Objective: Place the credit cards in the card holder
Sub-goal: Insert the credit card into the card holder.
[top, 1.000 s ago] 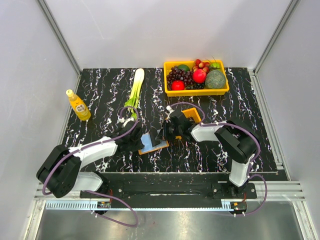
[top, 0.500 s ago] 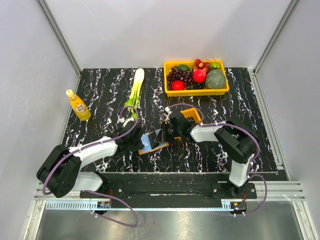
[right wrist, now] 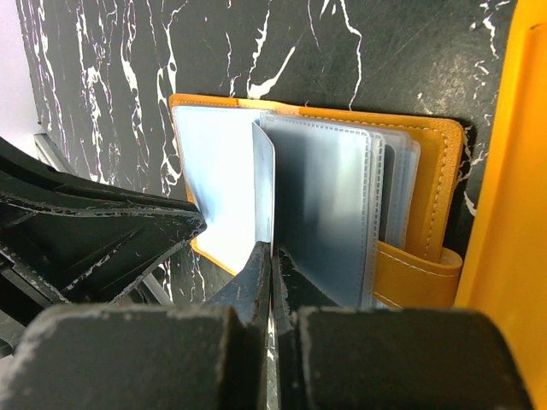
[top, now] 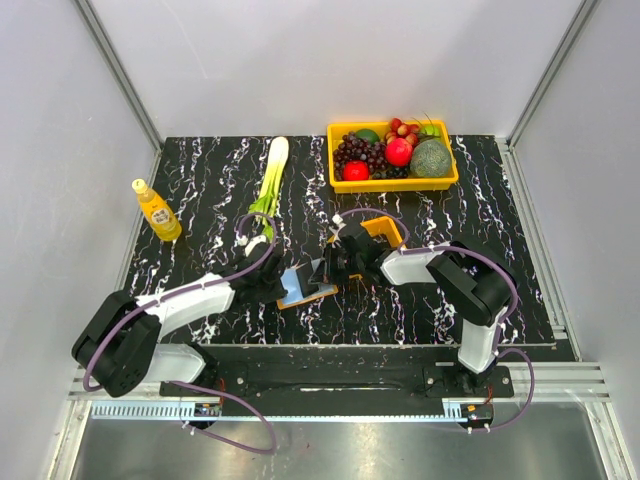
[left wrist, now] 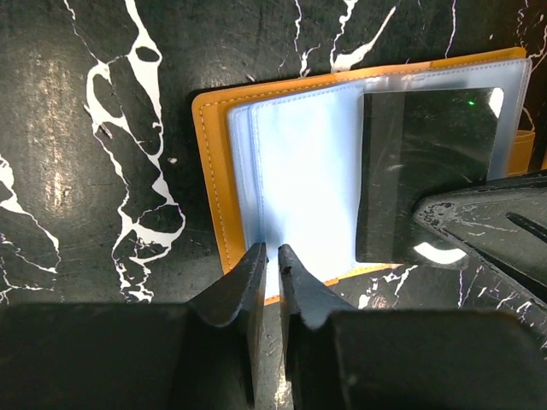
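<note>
Spanning the enclosure floor, the black marbled table [top: 480, 290] runs out to grey walls [top: 330, 60] on the left, far and right sides. Its near edge stops at the arm bases.

Open room: a broad bare stretch on the near right, and another on the left between the bottle and the left arm.

- Yellow fruit basket [top: 400, 185] sits far centre-right, close to the far edge.
- Leek [top: 272, 170] lies far centre-left, lengthwise near to far.
- Yellow bottle [top: 157, 212] stands upright near the left edge.
- Small orange tray [top: 388, 230] sits just right of the right gripper, crowding that side of the work spot.
- Card holder [top: 297, 287] lies open at centre in the near half, between the two grippers. An orange border frames a pale blue page [left wrist: 299, 188]. Whether that page holds a card, cannot tell.
- Right gripper [right wrist: 271, 256]: jaws pressed fully together on one clear sleeve of the card holder, which stands upright from the fingertips.
- Left gripper [left wrist: 272, 260]: jaws nearly closed with a thin slit left, tips at the holder's left edge. Pinching or only resting there, cannot tell.

Against a second ago: the holder is in the same place, both arms are in almost the same pose, and the far things are unmoved.
</note>
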Controlling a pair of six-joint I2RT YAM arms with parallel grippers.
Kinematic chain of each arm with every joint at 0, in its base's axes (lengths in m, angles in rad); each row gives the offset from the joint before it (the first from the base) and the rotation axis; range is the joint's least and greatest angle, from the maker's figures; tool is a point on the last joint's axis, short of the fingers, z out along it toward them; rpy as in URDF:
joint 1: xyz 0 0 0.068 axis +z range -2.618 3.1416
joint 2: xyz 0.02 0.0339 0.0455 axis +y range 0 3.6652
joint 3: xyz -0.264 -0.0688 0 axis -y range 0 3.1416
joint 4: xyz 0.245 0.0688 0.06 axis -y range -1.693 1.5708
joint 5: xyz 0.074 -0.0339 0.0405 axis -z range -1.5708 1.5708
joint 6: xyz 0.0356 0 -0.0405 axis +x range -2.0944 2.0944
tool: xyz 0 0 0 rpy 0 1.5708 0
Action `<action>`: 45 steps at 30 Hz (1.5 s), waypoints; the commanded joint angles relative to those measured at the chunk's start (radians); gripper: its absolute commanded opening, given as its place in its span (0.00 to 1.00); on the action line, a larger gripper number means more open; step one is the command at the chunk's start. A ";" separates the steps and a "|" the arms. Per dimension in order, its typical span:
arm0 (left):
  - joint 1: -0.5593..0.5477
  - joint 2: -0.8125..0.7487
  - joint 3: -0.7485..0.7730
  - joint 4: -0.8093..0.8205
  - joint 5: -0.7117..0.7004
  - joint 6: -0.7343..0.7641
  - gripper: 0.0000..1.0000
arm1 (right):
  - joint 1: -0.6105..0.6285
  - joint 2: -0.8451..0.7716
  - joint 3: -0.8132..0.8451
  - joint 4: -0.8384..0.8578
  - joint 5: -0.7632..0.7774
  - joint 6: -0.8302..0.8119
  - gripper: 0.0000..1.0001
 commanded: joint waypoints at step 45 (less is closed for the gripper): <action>0.004 0.088 -0.035 -0.133 -0.084 -0.022 0.46 | 0.037 -0.016 -0.128 -0.002 0.139 -0.040 0.01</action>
